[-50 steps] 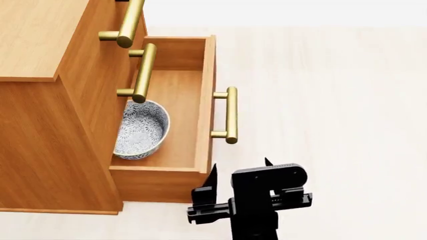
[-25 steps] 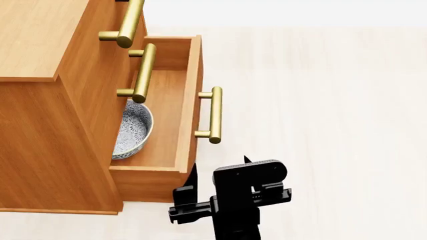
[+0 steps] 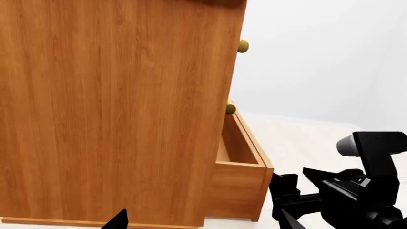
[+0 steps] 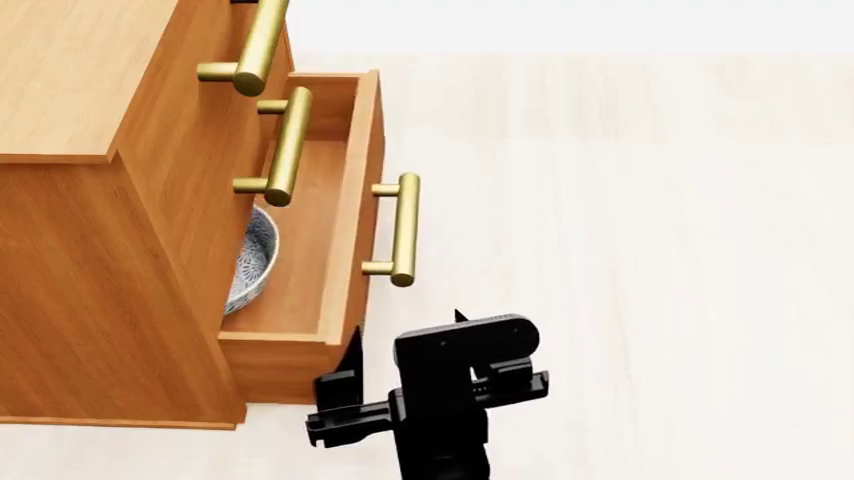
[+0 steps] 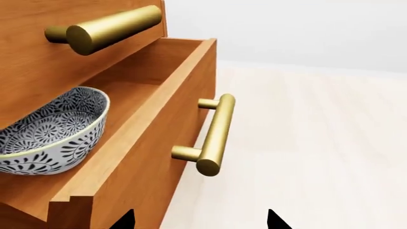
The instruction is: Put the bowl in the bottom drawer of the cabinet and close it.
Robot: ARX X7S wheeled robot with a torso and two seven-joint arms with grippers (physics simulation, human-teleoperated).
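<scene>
- Pale plank floor point(image 4: 641, 200) under a white backdrop; no writing or labels visible.
- Since a second ago the drawer point(image 4: 350, 210) has slid further into the cabinet point(image 4: 80, 250); it remains part open.
- Bowl point(image 5: 47, 129) sits inside the drawer, now mostly hidden beneath the upper fronts in the head view.
- Right gripper point(image 4: 400, 385), wide open and empty, is just beside the drawer front, below its brass handle point(image 4: 400, 230).
- Left gripper's state: cannot tell.

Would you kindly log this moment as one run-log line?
bowl: inside bottom drawer | drawer: partly open | right claw: open, beside drawer front | left claw: barely in view
</scene>
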